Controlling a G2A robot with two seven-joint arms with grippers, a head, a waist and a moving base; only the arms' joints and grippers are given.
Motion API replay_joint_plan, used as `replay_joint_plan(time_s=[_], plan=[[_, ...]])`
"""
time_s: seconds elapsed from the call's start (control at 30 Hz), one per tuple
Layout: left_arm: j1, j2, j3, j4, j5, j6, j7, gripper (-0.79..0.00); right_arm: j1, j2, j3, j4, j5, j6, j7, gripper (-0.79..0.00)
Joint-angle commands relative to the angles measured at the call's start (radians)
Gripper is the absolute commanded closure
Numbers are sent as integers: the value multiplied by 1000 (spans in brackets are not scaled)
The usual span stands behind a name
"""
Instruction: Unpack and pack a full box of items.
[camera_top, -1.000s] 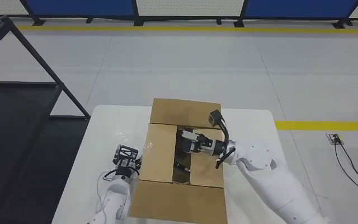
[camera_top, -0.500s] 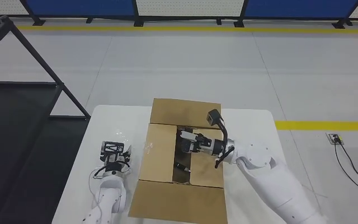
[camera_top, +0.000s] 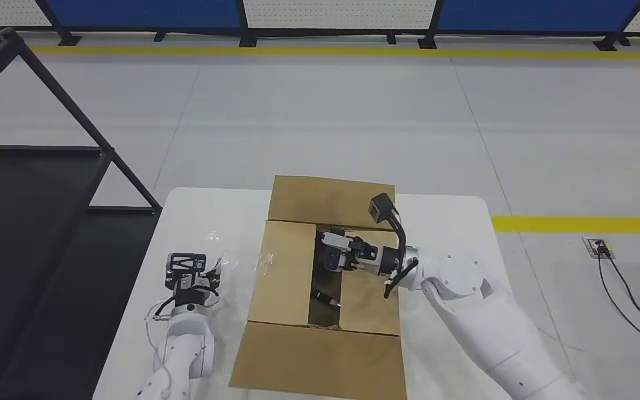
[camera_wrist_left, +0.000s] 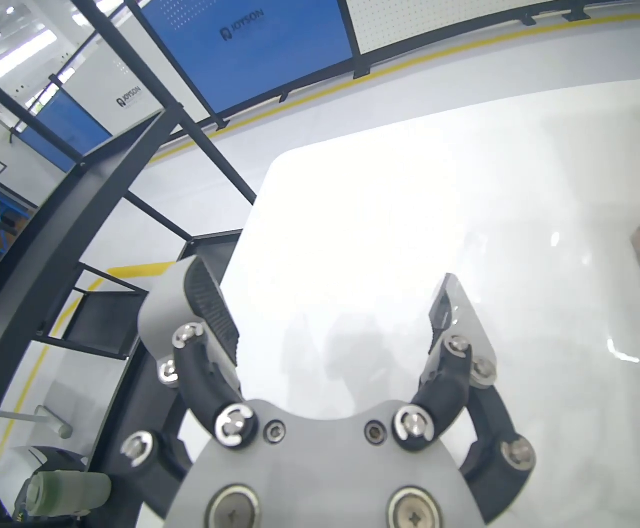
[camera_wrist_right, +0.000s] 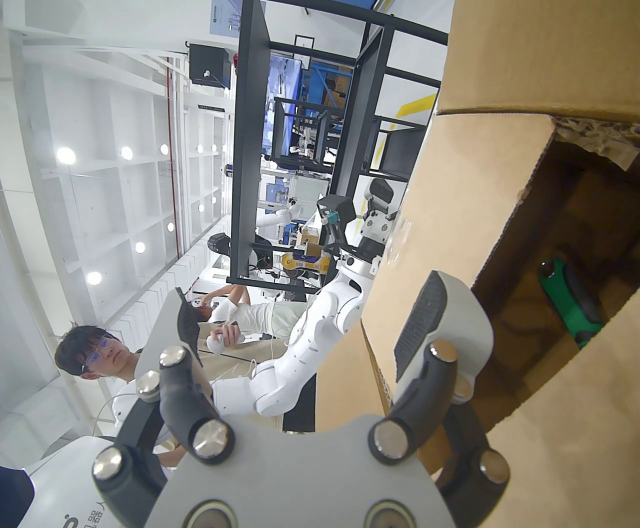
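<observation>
Left gripper (camera_top: 192, 267) backed from the box (camera_top: 285, 285), fingers spread; right gripper (camera_top: 323, 251) spread over it.

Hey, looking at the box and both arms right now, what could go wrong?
1. The open right gripper sits among the flaps of the box; a finger could catch cardboard and drag the box.
2. The gap between flaps is narrow, so the green item may snag coming out.
3. The left gripper hangs open over bare table, so nothing steadies the box.

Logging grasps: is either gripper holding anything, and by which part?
Nothing is held: left gripper open above the table, right gripper open at the cardboard box.
</observation>
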Motion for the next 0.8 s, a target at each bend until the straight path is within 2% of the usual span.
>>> replay_joint_plan(time_s=[0.0,0.13,0.47,0.77], plan=[[2,0,11,4,21,-37,-7,-785,0,-2,2,1,-1,1,1,-785],[15,-2,31,1,48,-86,8,-785,-2,-5,6,3,-6,4,2,-785],[50,-7,52,-28,78,-117,57,-785,-5,-12,15,2,-16,11,9,-785],[19,-19,43,-11,68,-49,50,-785,-4,-20,18,1,-27,18,14,-785]])
